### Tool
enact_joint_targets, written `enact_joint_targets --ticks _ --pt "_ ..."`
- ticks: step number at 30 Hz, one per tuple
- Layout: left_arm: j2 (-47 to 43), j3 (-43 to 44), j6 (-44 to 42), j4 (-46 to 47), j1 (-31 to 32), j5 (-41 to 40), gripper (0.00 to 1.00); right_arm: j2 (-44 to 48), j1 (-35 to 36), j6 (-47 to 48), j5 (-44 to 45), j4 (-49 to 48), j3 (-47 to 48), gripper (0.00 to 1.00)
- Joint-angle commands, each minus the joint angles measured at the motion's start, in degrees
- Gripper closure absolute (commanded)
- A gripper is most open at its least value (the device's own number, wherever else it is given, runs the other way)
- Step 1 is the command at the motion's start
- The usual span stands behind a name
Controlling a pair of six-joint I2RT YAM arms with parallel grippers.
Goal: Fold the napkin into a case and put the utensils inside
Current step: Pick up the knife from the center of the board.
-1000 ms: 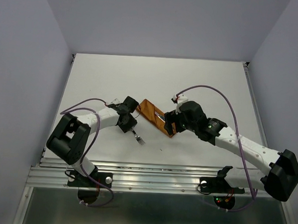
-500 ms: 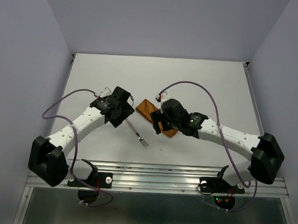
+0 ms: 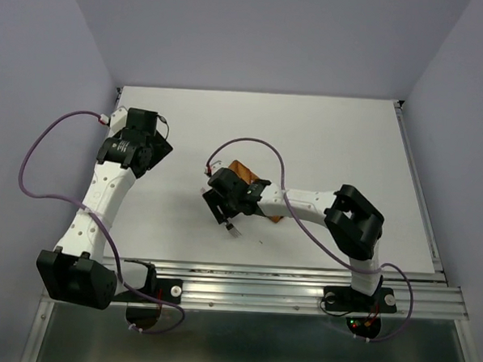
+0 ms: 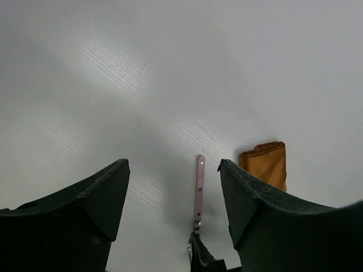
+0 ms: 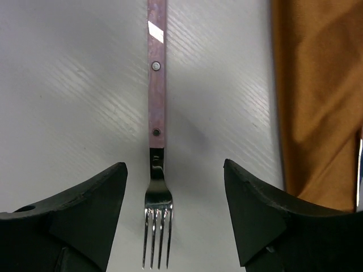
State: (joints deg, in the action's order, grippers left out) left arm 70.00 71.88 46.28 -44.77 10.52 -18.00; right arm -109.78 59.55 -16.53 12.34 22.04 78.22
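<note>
Lying outside the case (image 5: 315, 96), fork (image 5: 156, 85) sits inside parted right pincer (image 5: 174, 181); left pincer (image 4: 173, 175) likewise parted.

left fingers (image 4: 68, 218) apart, extended far-left | right fingers (image 5: 68, 212) apart, low, extended leftward
</note>
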Motion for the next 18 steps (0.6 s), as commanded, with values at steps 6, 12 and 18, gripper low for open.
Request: enact_joint_targets --ticks 6,12,18 --pt "-3.6 -2.7 -5.7 0.6 -3.3 3.1 0.24 -7.9 2.2 1.0 1.3 -1.4 7.6 0.33" --pt "-3.5 -3.8 -6.6 1.5 -3.8 4.0 0.24 -11.8 3.3 0.3 2.8 -1.2 10.0 0.49" --pt "-3.4 -5.1 -7.0 2.5 -3.8 5.2 0.24 -11.3 3.3 2.6 3.4 -4.4 8.8 0.81"
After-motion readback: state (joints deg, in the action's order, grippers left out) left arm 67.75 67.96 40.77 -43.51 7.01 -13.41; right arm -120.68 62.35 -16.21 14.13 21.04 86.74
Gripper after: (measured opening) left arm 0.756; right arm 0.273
